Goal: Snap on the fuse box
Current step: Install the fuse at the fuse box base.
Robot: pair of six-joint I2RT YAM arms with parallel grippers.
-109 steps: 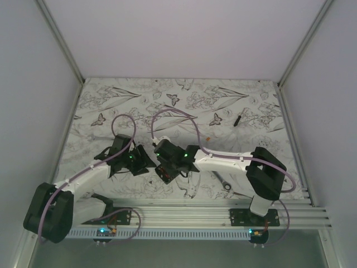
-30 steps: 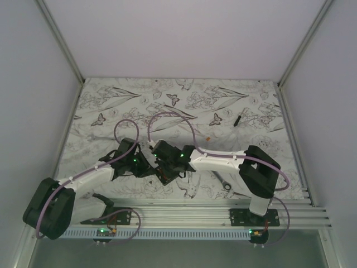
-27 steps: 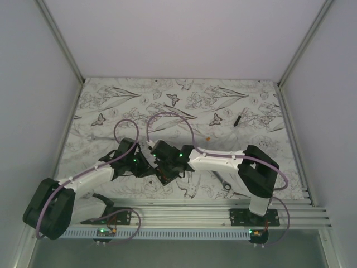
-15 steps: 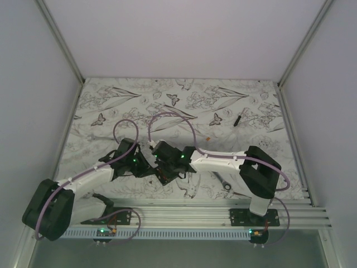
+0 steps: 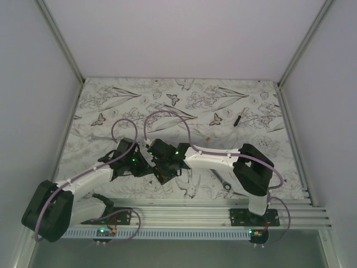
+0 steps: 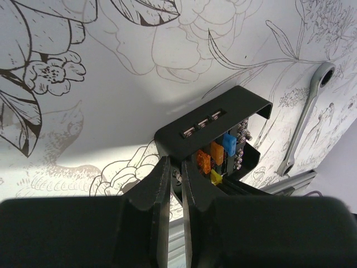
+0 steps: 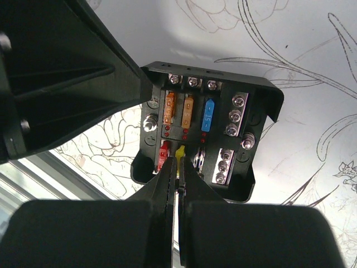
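Ok, box (image 7: 261, 120) sits on the table (image 5: 262, 151), centre-left near the front edge, open face up, btwn the 2 claws. L claw (image 6: 174, 167) is nearly closed, pinching the box's near wall, so it looks like the brace. R claw (image 7: 178, 166) is pressed tight on a yellow fuse (image 7: 179, 151), tip at the near row, just beside the red fuse (image 7: 163, 153). Box is roughly square; its slightly longer axis runs left to right in front of R claw, fuse rows crosswise. Guess: R arm pushes straight down.
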